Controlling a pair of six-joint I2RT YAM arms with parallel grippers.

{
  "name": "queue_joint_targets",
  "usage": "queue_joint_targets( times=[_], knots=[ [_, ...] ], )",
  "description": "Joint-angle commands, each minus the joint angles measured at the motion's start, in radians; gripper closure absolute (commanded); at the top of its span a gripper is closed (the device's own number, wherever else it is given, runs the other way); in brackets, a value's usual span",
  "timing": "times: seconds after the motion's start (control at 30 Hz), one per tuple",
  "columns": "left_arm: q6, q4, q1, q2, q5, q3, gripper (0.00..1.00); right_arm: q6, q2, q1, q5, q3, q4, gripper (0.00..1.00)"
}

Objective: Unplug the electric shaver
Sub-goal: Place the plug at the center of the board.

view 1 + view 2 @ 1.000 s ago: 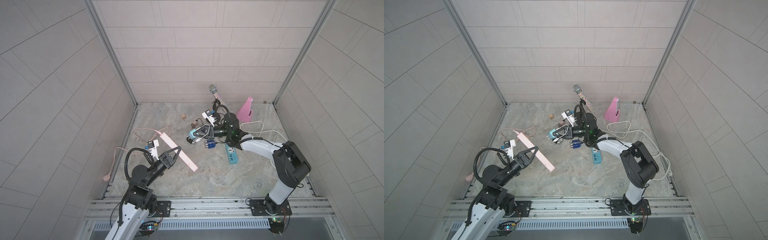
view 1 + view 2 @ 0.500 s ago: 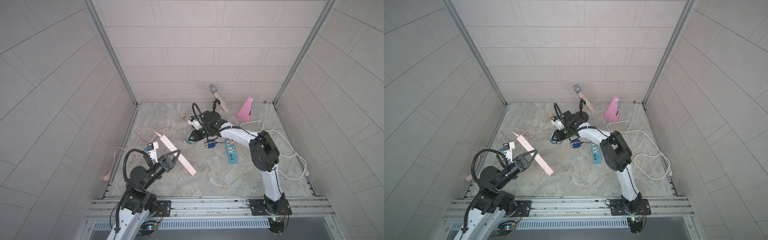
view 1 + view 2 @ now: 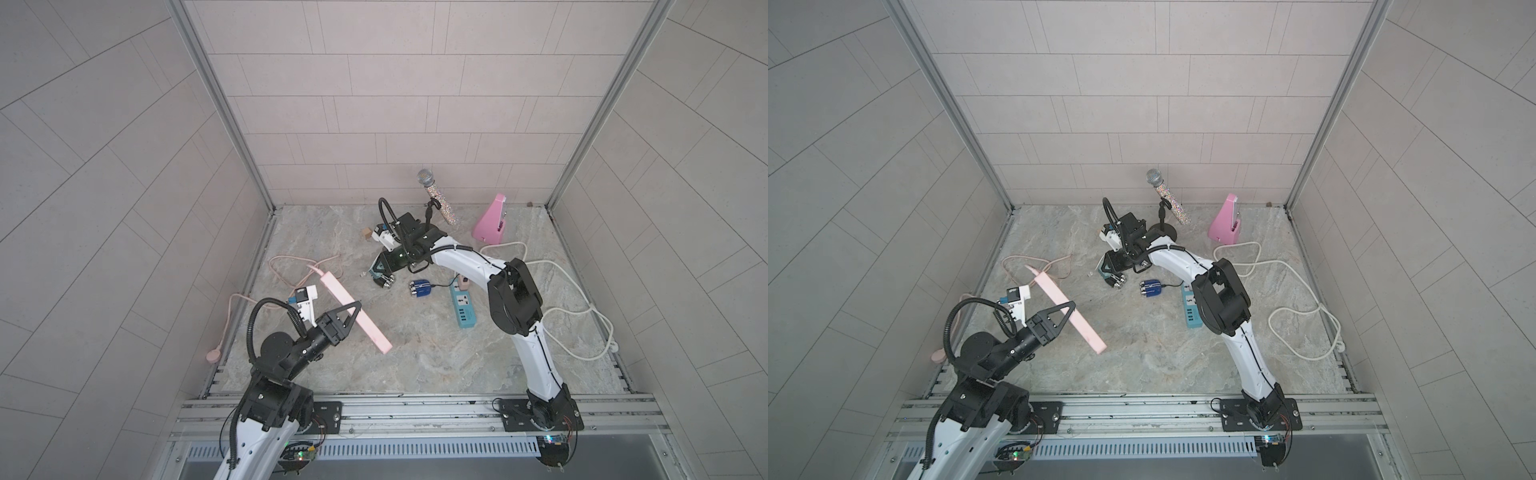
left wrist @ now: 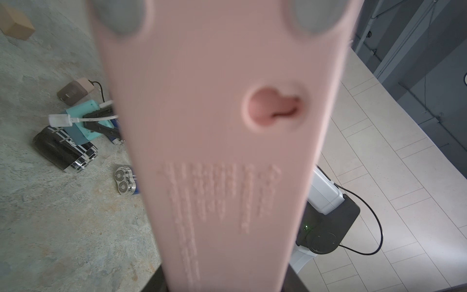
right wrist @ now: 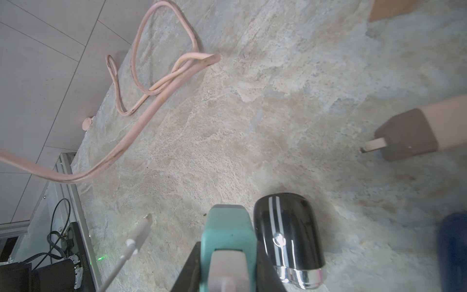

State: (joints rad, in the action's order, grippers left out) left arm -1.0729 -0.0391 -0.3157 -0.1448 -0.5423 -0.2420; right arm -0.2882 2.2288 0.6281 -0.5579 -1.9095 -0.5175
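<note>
The right gripper (image 3: 379, 271) was pinched narrowly on the teal charging adapter, down by the stone floor (image 3: 415, 357) just below and left of frame centre in both top views. A black shaver (image 5: 288, 227) lay just beside it, and a white plug (image 5: 142, 227) lay loose nearby. The left gripper (image 3: 351, 311) clamped the raised pink power strip (image 3: 374, 332). Over the last second the right elbow had swung from frame right toward centre.

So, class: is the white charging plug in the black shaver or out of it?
Out: in the right wrist view the white plug ends bare, apart from the black shaver.
</note>
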Motion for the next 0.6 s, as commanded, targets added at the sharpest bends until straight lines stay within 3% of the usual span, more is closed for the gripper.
queue_joint_targets(
  times=[0.0,0.37,0.57],
  knots=[
    [0.019,-0.043,0.005,0.021,-0.004,-0.045,0.89,0.043,0.026,-0.017,0.088,-0.029,-0.1,0.96],
    [0.019,-0.059,0.006,0.01,-0.004,-0.043,0.88,0.144,0.081,-0.02,0.288,-0.18,-0.277,0.96],
    [0.021,-0.067,0.006,-0.009,-0.01,-0.045,0.88,0.168,0.115,-0.011,0.31,-0.247,-0.323,0.96]
  ],
)
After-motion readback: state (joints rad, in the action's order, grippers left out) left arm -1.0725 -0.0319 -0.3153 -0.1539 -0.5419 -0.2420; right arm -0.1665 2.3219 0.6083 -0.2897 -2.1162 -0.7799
